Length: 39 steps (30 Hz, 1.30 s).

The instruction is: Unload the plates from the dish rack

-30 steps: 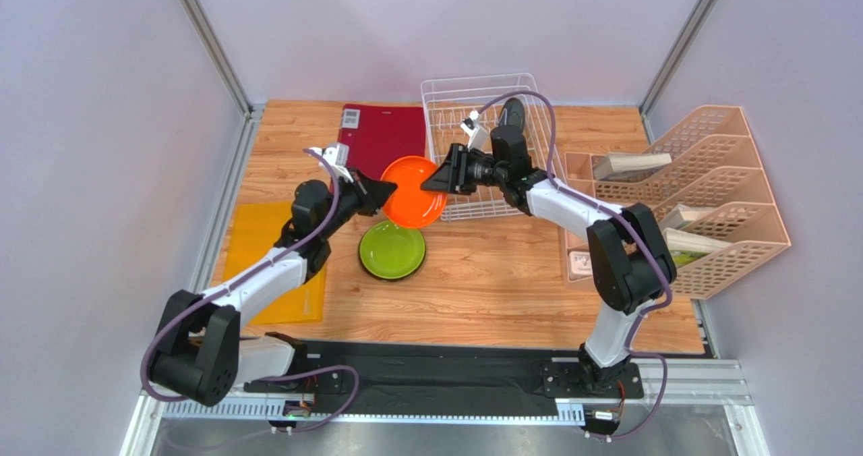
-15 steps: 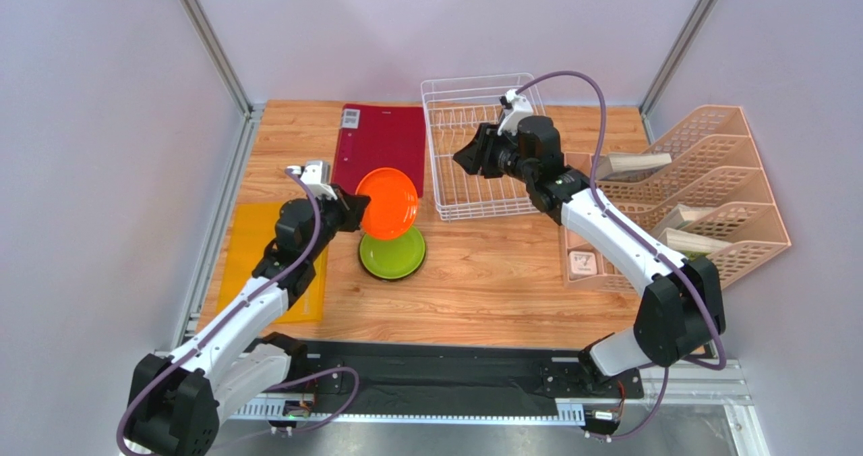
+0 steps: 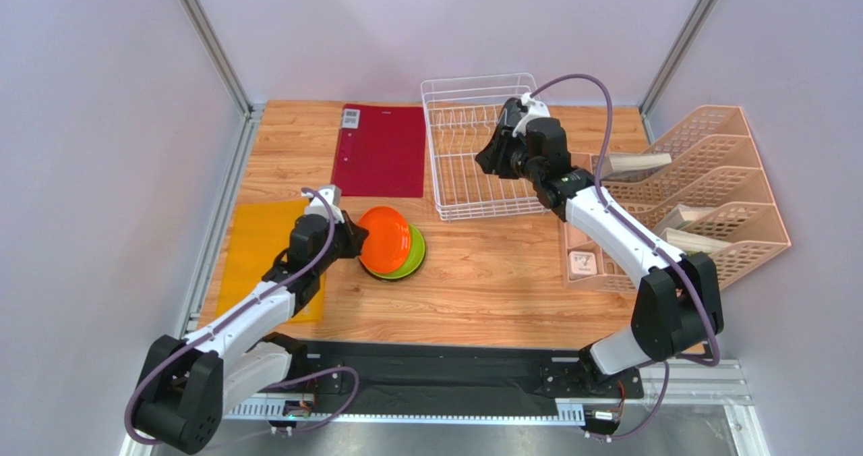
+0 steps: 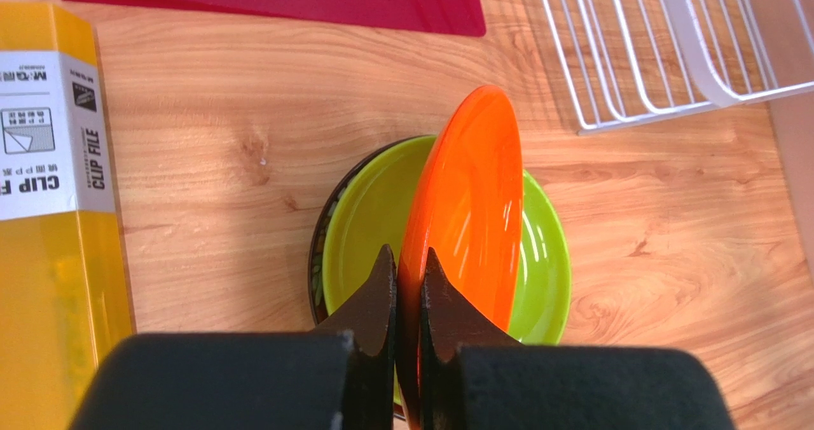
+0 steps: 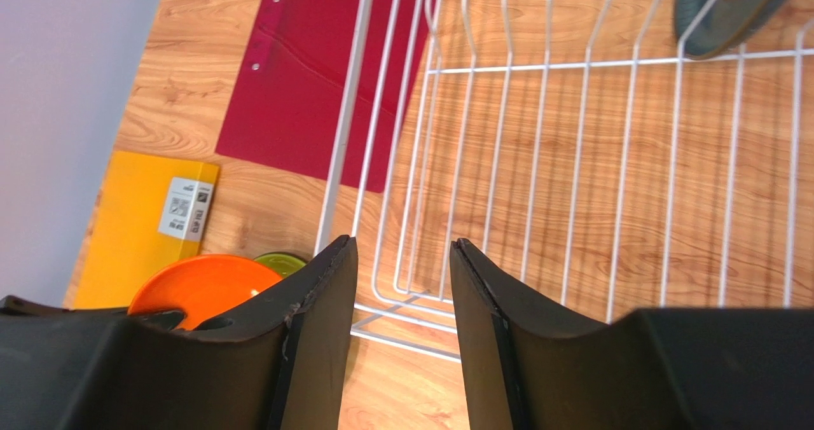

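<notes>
My left gripper (image 4: 409, 270) is shut on the rim of the orange plate (image 4: 470, 196) and holds it tilted over the lime green plate (image 4: 546, 268). The green plate lies on a dark patterned plate whose rim (image 4: 315, 258) shows at its left. In the top view, the left gripper (image 3: 357, 241), the orange plate (image 3: 387, 235) and the green plate (image 3: 414, 258) are left of the white dish rack (image 3: 456, 178). My right gripper (image 5: 401, 258) is open and empty above the rack's wires (image 5: 535, 67). The dark teal-grey plate (image 5: 731, 5) stands in the rack.
A dark red folder (image 3: 383, 150) lies left of the rack. A yellow clip file (image 3: 258, 244) lies at the left under my left arm. Peach lattice file trays (image 3: 709, 193) with papers stand at the right.
My left gripper has carried the orange plate down and nearer, over the green plate. My right gripper has let go of it and moved back right above the rack.
</notes>
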Motion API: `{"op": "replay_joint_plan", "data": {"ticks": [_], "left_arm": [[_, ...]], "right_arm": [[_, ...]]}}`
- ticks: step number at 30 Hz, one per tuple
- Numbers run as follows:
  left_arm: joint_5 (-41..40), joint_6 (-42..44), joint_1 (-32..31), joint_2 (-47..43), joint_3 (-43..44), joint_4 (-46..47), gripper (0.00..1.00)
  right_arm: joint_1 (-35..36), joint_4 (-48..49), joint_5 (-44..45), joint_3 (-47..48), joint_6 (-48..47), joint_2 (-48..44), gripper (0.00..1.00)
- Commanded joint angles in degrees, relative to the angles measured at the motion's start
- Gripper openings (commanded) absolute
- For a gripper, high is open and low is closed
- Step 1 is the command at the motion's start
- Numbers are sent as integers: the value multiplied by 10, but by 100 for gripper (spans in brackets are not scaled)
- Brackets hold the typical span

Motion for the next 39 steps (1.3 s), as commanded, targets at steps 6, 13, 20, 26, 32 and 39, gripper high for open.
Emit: {"op": "replay_joint_plan", "data": {"ticks": [6, 13, 20, 26, 32, 39], "left_arm": [[13, -18, -3, 27, -13, 37, 0], [22, -24, -3, 61, -9, 37, 14], [45, -33, -3, 101, 3, 36, 29], [54, -11, -3, 100, 1, 15, 54], [57, -4, -3, 67, -12, 12, 84], [63, 3, -3, 17, -10, -4, 88]], "right_arm": [[-21, -16, 99, 25, -36, 37, 45], [-28, -31, 230, 105, -70, 103, 46], [-30, -41, 289, 193, -95, 180, 65], [-52, -44, 298, 286, -111, 265, 66], [-74, -76, 294, 397, -110, 361, 66], [-95, -90, 267, 471, -105, 418, 65]]}}
